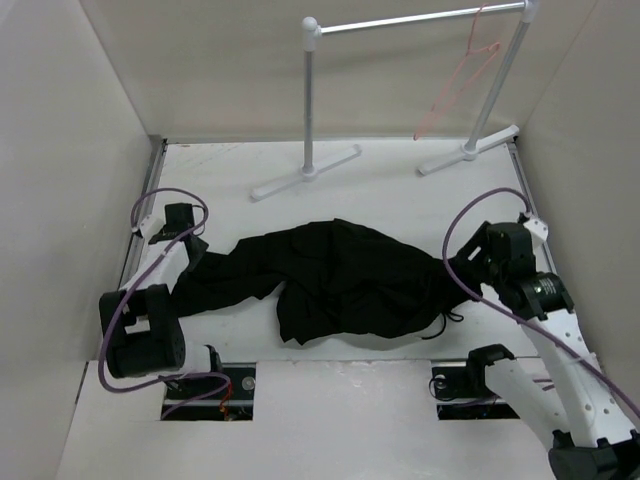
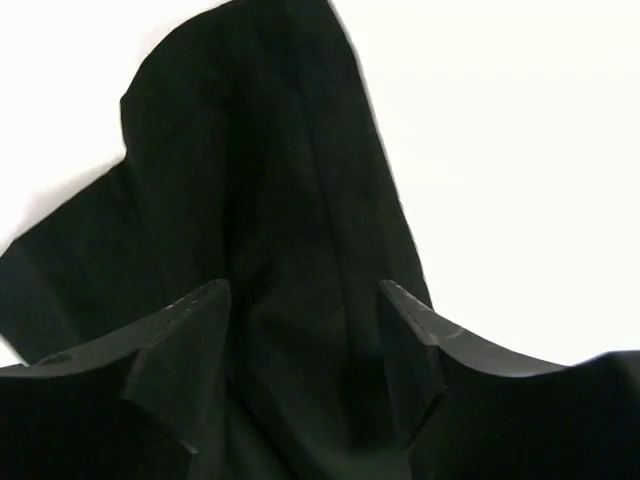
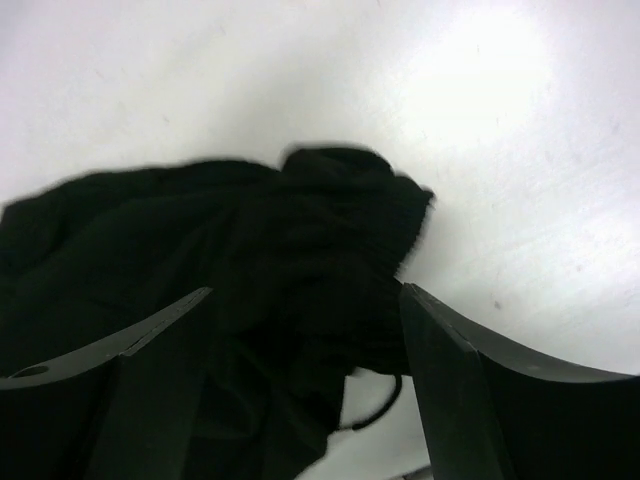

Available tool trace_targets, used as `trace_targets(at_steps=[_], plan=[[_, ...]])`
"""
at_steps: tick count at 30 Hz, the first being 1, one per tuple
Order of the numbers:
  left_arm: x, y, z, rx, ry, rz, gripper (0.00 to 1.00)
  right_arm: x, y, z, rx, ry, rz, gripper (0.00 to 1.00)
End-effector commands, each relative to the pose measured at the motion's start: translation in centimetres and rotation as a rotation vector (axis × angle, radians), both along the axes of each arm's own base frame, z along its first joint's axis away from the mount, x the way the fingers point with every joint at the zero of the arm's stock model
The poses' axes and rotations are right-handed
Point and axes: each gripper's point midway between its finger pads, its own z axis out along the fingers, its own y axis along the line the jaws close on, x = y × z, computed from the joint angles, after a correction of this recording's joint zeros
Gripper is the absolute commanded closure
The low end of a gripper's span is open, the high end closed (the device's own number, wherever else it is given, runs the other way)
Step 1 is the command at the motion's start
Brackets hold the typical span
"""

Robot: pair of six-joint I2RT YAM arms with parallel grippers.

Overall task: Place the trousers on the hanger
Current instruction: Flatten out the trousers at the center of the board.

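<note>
The black trousers lie crumpled across the middle of the white table, one leg stretching left. The pink-red wire hanger hangs from the rack bar at the far right. My left gripper sits over the left leg end; in the left wrist view its fingers stand open with the cloth between and under them. My right gripper is at the trousers' right edge; in the right wrist view its fingers stand open over the bunched waistband and a loose drawstring.
A grey-white metal clothes rack stands at the back on two flat feet. Beige walls close in the left, right and back. Purple cables loop from both arms.
</note>
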Motion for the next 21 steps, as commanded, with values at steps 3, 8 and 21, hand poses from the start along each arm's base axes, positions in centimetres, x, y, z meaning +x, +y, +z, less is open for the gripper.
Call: trace_targets(at_steps=[3,8,21], plan=[[1.3,1.7,-1.2,0.017,0.043,0.003,0.48,8.0,-0.9,8.4,-0.083,-0.208,-0.008,0.29],[1.5,1.6,-3.1,-0.029,0.084,0.013,0.59,11.3,-1.6,1.7,-0.133,-0.024,-0.059,0.2],[2.6,1.5,-2.1,-0.064,-0.019,0.069,0.95,10.3,4.1,-11.9,0.223,0.3,-0.01,0.62]])
